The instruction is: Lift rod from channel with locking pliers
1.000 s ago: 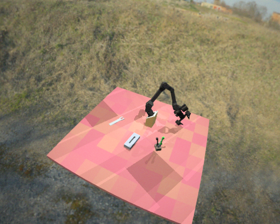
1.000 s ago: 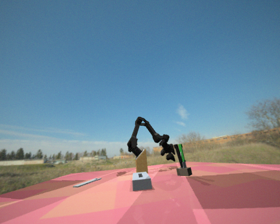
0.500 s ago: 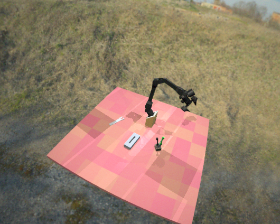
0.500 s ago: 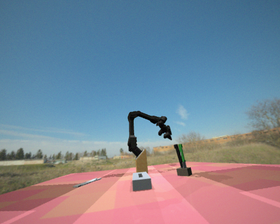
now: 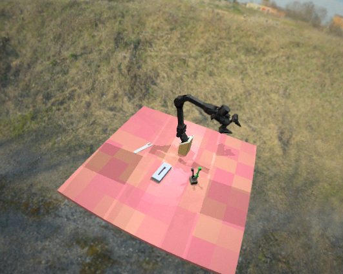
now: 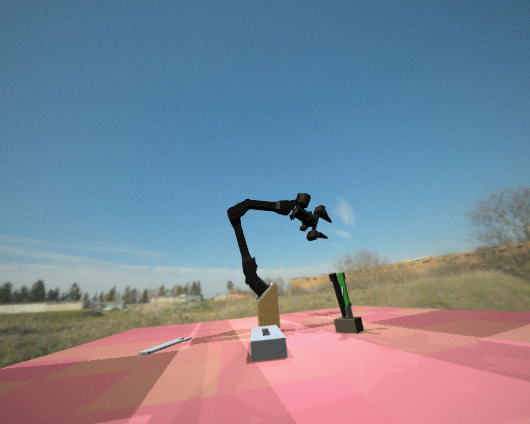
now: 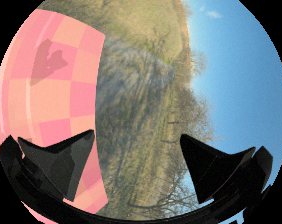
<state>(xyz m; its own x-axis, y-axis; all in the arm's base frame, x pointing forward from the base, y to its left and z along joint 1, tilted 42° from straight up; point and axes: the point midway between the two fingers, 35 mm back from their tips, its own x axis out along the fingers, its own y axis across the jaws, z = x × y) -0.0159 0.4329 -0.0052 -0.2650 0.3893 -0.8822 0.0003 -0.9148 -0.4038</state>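
Note:
The locking pliers (image 5: 199, 168) (image 6: 342, 286) stand in the dark holster (image 5: 193, 181) (image 6: 349, 326), with one green and one black handle spread and pointing up. Their jaws are hidden in the holster. The pale grey channel block (image 5: 156, 178) (image 6: 268, 349) lies on the table with a dark narrow slot in its top. The rod cannot be made out in the slot. My gripper (image 5: 235, 128) (image 6: 329, 229) (image 7: 137, 134) is open and empty, high in the air, above and behind the holster in the top view. The wrist view shows no pliers or block.
A grey wrench (image 5: 142, 148) (image 6: 164, 346) lies flat on the checkered pink table (image 5: 183, 226) (image 6: 323, 395), on the other side of the block from the holster. The arm's wooden pedestal (image 5: 184, 149) (image 6: 268, 308) stands behind the block. The wrist view shows a table edge and grass.

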